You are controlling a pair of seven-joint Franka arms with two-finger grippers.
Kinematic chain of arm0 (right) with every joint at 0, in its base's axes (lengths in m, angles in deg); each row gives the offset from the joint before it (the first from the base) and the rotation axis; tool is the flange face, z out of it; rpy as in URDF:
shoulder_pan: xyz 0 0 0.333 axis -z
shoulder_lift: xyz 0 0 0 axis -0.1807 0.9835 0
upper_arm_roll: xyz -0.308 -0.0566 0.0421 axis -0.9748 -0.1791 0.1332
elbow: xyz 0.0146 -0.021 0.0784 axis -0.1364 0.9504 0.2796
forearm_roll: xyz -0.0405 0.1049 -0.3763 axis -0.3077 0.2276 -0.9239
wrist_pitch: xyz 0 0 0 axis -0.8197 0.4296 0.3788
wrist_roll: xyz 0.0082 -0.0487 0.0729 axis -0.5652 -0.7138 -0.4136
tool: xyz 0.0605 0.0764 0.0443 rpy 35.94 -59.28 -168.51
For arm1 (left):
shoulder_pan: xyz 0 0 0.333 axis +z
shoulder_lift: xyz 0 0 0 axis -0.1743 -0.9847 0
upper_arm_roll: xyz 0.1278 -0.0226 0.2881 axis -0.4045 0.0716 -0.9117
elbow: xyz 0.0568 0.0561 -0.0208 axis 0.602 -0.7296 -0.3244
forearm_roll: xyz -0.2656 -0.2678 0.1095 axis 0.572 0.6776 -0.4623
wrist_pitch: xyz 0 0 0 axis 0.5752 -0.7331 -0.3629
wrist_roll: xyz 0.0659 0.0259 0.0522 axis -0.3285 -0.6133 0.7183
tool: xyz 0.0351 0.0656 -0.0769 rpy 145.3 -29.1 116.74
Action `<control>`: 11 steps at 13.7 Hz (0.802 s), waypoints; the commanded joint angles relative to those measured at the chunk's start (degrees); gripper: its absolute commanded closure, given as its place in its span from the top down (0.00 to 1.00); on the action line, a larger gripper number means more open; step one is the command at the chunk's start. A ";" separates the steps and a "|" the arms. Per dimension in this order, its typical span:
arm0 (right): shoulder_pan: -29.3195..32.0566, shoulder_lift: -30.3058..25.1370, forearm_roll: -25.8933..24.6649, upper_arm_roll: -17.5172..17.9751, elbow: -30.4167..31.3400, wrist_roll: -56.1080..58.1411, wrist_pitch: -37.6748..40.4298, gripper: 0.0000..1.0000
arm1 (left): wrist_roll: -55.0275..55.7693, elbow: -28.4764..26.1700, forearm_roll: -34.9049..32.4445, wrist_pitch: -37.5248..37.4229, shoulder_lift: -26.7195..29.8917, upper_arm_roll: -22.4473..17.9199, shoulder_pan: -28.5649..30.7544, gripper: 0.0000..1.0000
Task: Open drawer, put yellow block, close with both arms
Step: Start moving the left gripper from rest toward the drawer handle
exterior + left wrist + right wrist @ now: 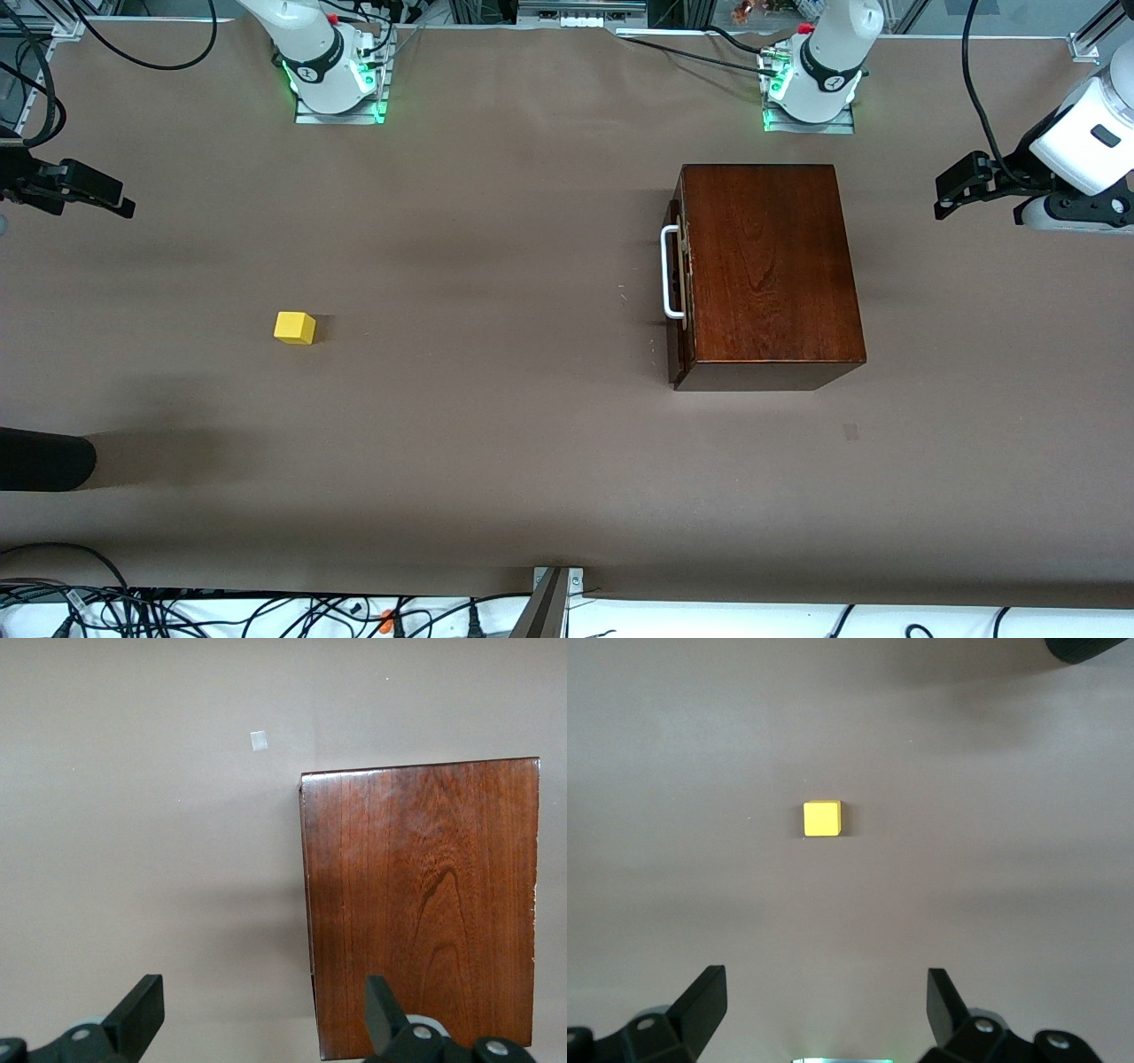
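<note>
Your yellow block [295, 327] sits alone on the brown table [496, 461], toward the right arm's end and well apart from the wooden box [766, 266], which stands toward the left arm's end. It looks small, rigid and light, with flat sides. Pinch it across two parallel faces and it should not slip or crush.

The drawer [678, 292] is shut, its dark front flush with the box. Take the white handle [671, 271] across its straight bar. The box looks heavy but glossy, so judge that it may slide when you pull; bracing it with the second arm would help.

The right gripper [824, 1010] hangs over the table near the block, fingers spread wide and empty. The left gripper [266, 1014] hovers over the box's edge, also spread and empty.

You cannot see inside the drawer, and the left wrist view misses the handle. A dark rounded object [44, 459] at the table's edge is cut off and unidentifiable.
</note>
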 commanded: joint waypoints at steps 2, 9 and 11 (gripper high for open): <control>-0.01 -0.21 -0.19 -0.44 -0.75 0.96 1.10 1.00 | 0.33 0.74 1.94 0.55 -0.29 -0.53 0.89 1.00; -0.01 -0.21 -0.19 -0.44 -0.75 0.96 1.10 1.00 | 14.19 0.66 1.85 0.37 -1.25 9.46 -0.52 1.00; -0.01 -0.21 -0.19 -0.44 -0.75 0.96 1.10 1.00 | 20.25 0.83 1.77 0.37 -1.52 14.73 -0.52 1.00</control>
